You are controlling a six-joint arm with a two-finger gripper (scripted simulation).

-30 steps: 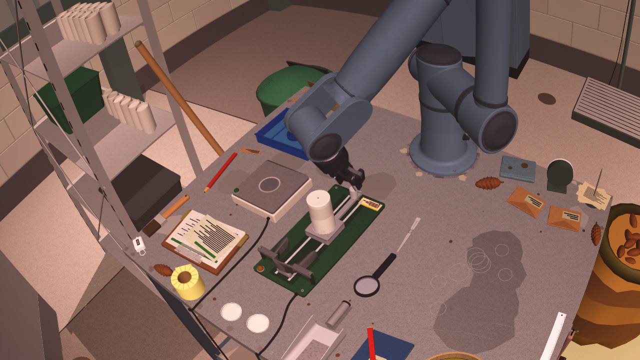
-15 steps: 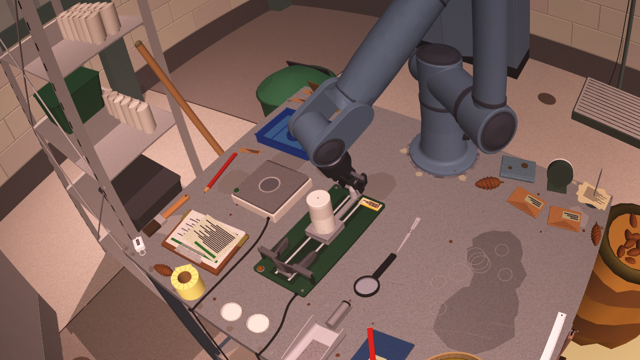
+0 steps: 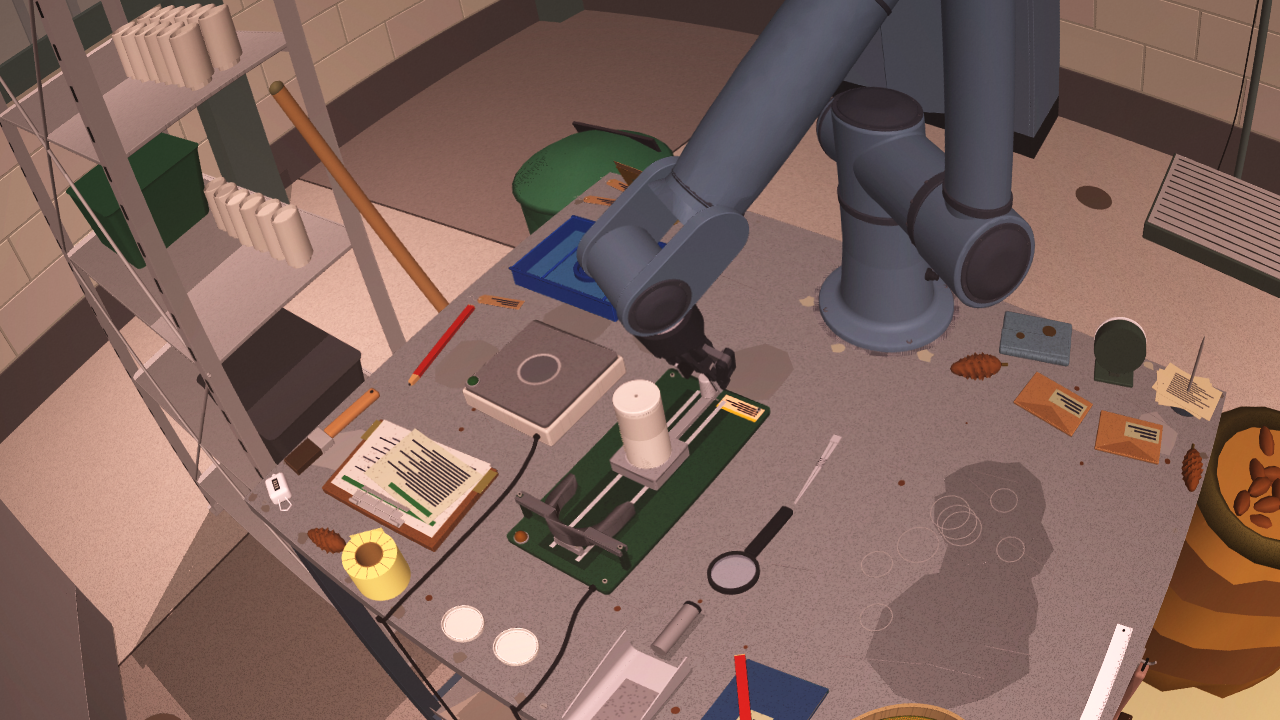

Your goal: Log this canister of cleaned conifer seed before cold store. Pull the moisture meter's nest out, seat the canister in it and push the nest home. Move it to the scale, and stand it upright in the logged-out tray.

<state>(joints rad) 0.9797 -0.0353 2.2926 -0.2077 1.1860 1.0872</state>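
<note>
The far end of the moisture meter's rails, by a small yellow label (image 3: pixel 742 408), lies right under my gripper (image 3: pixel 713 369). The gripper is open and holds nothing. The meter is a long green plate (image 3: pixel 640 476) with two rails and a clamp block (image 3: pixel 573 527) at its near end. The grey nest (image 3: pixel 650 461) sits part-way along the rails, nearer the gripper than the clamp block. The cream seed canister (image 3: pixel 641 422) stands upright in the nest. The scale (image 3: pixel 545 378), a white block with a grey top and ring mark, lies left of the meter. The blue tray (image 3: pixel 559 268) lies beyond the scale, partly hidden by my arm.
Behind the work stand my arm's base (image 3: pixel 886 295) and a green bin (image 3: pixel 573 175). A metal shelf rack (image 3: pixel 170 224) borders the table's left. A clipboard (image 3: pixel 412 479), red pencil (image 3: pixel 441 344), yellow tape roll (image 3: pixel 376 562), magnifier (image 3: pixel 747 557) and scalpel lie around the meter.
</note>
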